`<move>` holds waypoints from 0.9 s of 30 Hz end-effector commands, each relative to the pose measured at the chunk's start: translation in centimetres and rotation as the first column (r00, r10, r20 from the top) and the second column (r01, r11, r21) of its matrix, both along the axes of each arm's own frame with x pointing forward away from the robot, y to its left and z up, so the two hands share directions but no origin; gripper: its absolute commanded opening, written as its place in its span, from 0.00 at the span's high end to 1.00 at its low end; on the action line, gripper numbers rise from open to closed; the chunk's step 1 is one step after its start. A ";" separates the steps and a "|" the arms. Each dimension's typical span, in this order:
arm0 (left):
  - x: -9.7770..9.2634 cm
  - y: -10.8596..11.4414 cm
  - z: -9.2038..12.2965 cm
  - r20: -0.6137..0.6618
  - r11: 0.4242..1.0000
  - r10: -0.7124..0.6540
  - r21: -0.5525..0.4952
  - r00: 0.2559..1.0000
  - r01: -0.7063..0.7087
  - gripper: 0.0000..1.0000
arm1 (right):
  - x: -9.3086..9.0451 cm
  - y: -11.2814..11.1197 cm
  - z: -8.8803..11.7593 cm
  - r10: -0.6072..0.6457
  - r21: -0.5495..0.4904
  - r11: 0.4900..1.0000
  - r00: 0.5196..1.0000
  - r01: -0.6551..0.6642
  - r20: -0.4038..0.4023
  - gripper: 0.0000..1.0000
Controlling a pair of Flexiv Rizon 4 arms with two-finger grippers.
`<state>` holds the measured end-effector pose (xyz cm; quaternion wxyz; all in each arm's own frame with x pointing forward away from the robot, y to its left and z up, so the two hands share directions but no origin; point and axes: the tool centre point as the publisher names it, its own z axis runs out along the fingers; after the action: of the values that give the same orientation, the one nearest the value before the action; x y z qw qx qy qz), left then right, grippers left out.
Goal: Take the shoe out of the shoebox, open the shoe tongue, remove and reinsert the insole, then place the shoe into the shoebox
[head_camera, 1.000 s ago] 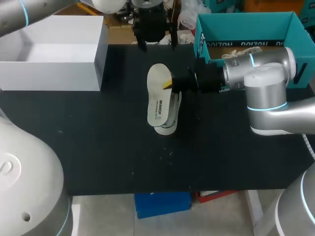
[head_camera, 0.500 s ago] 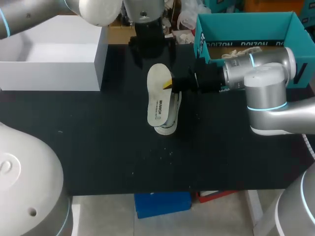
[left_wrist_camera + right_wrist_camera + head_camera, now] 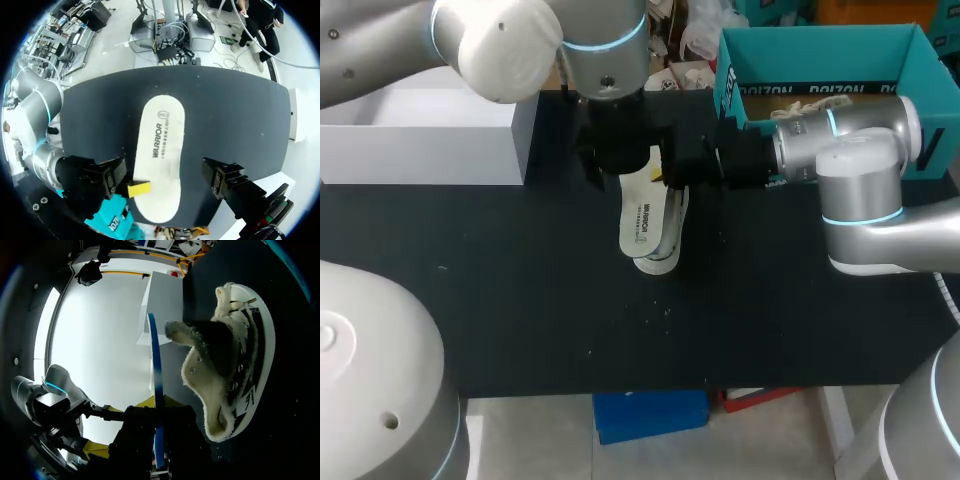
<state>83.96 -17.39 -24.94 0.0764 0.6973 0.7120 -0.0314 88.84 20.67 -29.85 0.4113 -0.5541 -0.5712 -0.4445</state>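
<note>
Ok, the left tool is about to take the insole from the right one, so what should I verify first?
1. Right tool shut on the insole at its edge: ok.
2. Left tool open, one finger on each side of the insole: ok.
3. Left tool down at the insole's level: not yet.
4. Shoe on its sole under the insole, opening up: ok.
5. Shoe tongue pulled open: cannot tell.

Printed lettering stands on the insole (image 3: 159, 160) and the teal shoebox (image 3: 840, 60).
</note>
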 end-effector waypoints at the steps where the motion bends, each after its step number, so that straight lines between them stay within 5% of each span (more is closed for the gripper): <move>1: -1.9 1.0 -0.4 0.052 1.000 0.012 -0.008 0.999 -0.012 0.00 | 0.1 0.1 0.0 0.000 -0.002 1.000 1.000 0.000 -0.001 1.00; 7: -3.2 1.4 0.0 0.045 0.999 0.005 -0.041 0.999 -0.004 0.00 | 0.1 0.1 0.0 0.000 -0.002 1.000 1.000 0.000 -0.001 1.00; 12: -3.8 3.0 0.4 -0.014 0.922 -0.091 -0.380 0.996 0.079 0.00 | 0.1 0.1 0.0 0.000 -0.002 1.000 1.000 0.000 -0.001 1.00; 17: -4.1 3.8 0.5 0.015 0.829 -0.159 -0.541 0.987 0.142 0.00 | 0.1 0.1 0.0 0.000 -0.002 1.000 1.000 0.000 -0.001 1.00; 27: -4.2 3.9 0.5 0.009 0.823 -0.171 -0.548 0.985 0.148 0.00 | 0.1 0.1 0.0 0.000 -0.002 1.000 1.000 0.000 -0.001 1.00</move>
<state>79.89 -14.47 -23.79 0.1918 0.7233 0.6359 -0.1886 88.84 20.67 -29.85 0.4113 -0.5541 -0.5712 -0.4445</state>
